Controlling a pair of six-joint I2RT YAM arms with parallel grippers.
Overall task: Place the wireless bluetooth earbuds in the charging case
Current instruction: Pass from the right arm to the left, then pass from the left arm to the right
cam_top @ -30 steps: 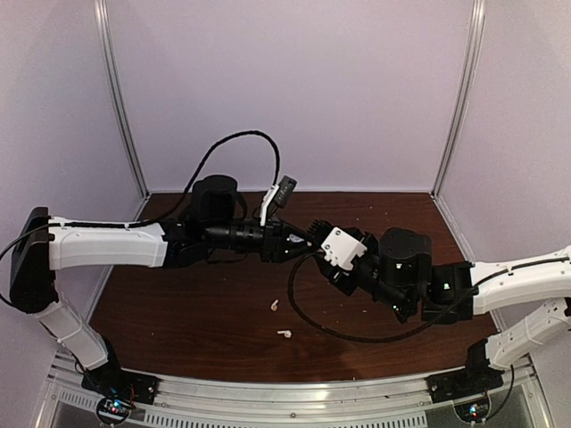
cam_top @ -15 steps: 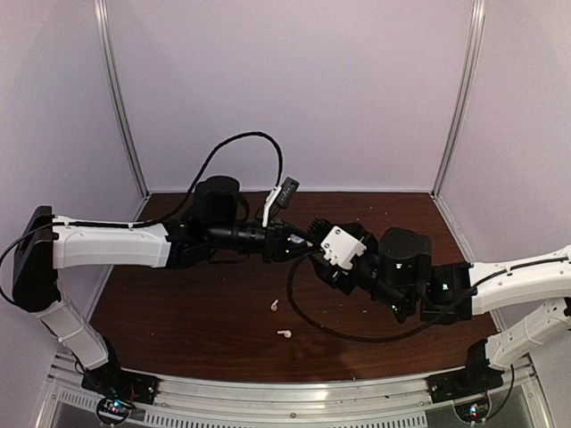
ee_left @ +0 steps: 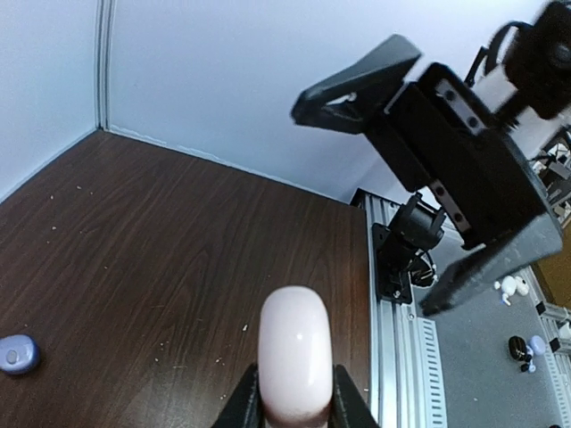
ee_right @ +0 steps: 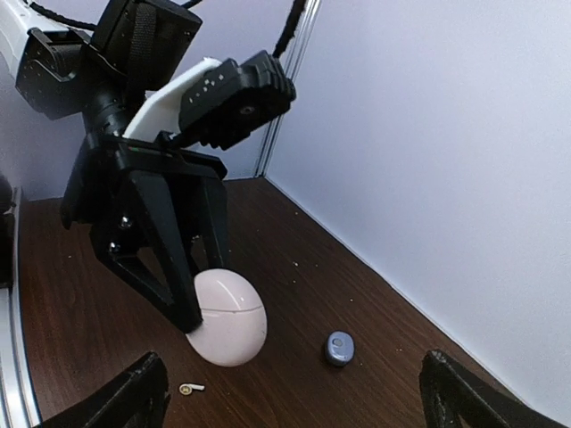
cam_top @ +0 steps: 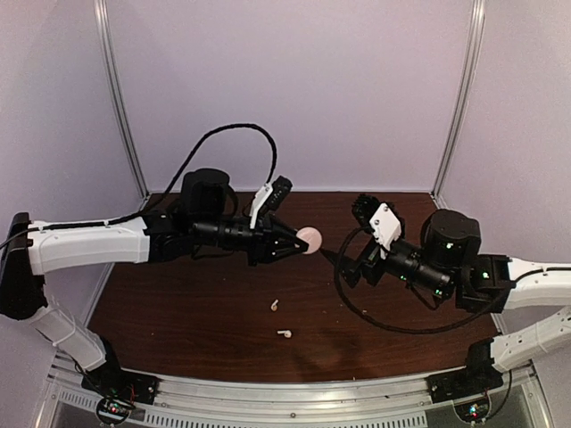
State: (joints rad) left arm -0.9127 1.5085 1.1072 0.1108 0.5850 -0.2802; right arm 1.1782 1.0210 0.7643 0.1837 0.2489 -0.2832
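A pale pink, egg-shaped charging case hangs closed above the table, with my left gripper shut on its two sides. My right gripper stands wide open to the right of the case, apart from it, with nothing between its fingers. Two white stemmed earbuds lie on the brown table nearer the front; the right wrist view shows one earbud. A small blue-purple rounded object lies on the wood near the back wall.
Pale walls close the table at the back and sides. An aluminium rail runs along the near edge. A black cable loops under the right arm, and another cable arcs over the left arm.
My right gripper has opened wide and drawn back to the right, away from the case. The left gripper has closed on the case and now holds it alone.
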